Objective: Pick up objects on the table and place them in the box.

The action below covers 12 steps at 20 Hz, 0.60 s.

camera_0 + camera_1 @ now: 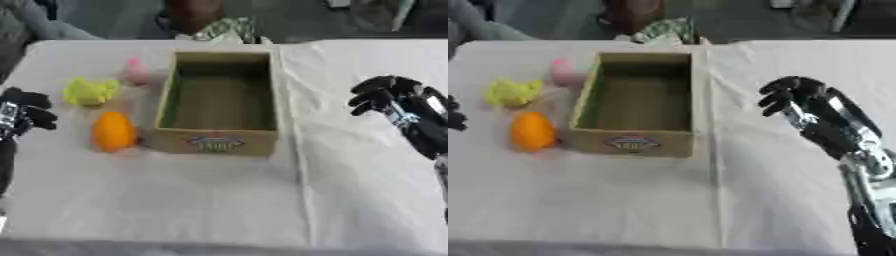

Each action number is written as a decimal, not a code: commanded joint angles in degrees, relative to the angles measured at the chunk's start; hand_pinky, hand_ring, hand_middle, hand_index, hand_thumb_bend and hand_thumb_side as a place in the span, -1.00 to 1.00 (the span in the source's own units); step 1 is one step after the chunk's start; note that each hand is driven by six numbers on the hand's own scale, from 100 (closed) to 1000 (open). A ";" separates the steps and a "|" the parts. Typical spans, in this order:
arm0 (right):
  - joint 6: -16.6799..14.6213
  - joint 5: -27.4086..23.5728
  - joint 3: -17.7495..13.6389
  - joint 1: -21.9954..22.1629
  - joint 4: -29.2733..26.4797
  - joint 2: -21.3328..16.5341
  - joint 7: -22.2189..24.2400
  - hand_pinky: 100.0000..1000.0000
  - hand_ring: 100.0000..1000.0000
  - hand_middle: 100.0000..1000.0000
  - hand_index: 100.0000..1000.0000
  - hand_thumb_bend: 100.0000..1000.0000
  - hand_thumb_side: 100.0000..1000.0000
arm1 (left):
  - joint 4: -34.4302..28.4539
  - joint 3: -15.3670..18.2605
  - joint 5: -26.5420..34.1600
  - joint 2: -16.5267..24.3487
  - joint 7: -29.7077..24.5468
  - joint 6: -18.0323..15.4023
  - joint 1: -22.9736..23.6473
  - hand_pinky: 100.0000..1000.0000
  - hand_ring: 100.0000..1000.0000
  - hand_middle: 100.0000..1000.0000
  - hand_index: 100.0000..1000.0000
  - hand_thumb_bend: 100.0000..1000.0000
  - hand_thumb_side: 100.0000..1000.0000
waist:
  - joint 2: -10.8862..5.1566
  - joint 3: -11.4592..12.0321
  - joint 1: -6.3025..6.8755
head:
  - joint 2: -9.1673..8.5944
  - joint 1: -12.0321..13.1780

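Note:
An open cardboard box [219, 139] stands in the middle of the white table, its inside bare. Left of it lie an orange egg-shaped object [114, 131], a yellow-green object [89, 91] and a small pink object [135, 71]. My left hand [24, 114] hovers at the left edge, left of the orange object, fingers curled and holding nothing. My right hand [798, 97] hangs right of the box, fingers curled, holding nothing.
The white cloth-covered table [219, 200] stretches toward me in front of the box. A patterned green and white thing [226, 29] lies just beyond the table's far edge behind the box.

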 commanded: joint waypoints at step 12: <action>0.09 -0.07 0.39 -0.24 -0.70 -1.35 0.63 0.15 0.26 0.28 0.36 -1.00 -0.14 | 3.55 -6.17 -15.33 21.23 -11.21 -5.21 -7.54 0.23 0.21 0.20 0.45 -1.00 -0.29 | -1.46 -0.76 0.85 | -0.19 -0.17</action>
